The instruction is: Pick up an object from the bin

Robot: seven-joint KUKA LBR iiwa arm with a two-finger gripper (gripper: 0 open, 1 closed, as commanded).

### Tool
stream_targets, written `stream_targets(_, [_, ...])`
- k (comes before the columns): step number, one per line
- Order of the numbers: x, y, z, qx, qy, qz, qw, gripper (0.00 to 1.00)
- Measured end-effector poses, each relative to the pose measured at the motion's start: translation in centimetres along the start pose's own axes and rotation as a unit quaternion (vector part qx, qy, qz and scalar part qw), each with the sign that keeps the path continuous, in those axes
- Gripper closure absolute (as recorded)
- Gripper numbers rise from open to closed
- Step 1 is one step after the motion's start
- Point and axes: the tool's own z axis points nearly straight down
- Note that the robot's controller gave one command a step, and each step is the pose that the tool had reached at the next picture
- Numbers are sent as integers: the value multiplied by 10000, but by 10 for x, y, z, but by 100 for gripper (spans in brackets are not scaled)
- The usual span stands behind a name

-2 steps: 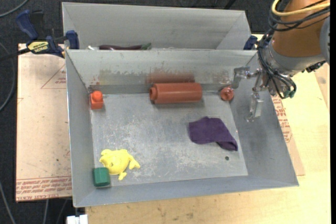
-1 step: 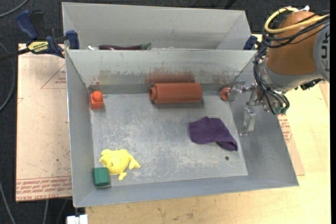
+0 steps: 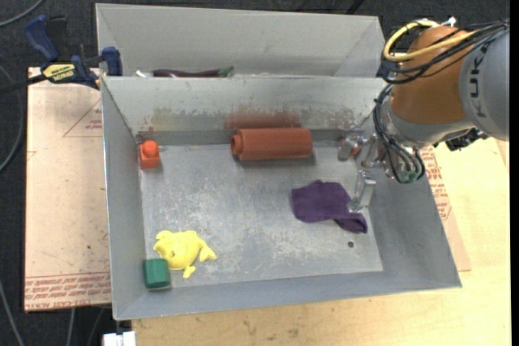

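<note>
Arm [image 3: 493, 81]: rounded light grey-silver casing, with dark lettering partly visible near the right edge. Orange cover [image 3: 426, 101] on the wrist: glossy, bulbous, brownish-orange. Yellow cable [image 3: 403, 38] loops over the cover's top, and thin black cables [image 3: 470, 36] run across it towards the grey casing. Under the cover is a dark wrist section with a wire bundle [image 3: 405, 164], green and pale strands among black. Gripper [image 3: 358, 207]: slim, bare silver metal, with small bracket pieces at its upper end.

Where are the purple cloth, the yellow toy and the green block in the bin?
purple cloth [image 3: 320, 201]: camera view, middle of the fabric.
yellow toy [image 3: 182, 248]: camera view, middle of its body.
green block [image 3: 156, 273]: camera view, its top face.
</note>
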Motion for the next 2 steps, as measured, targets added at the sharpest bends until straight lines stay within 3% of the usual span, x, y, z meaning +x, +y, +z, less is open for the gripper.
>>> stream_targets(1, [13,53,69,-18,4,-1738,9848,100])
stream_targets(2, [13,53,69,-18,4,-1739,9848,100])
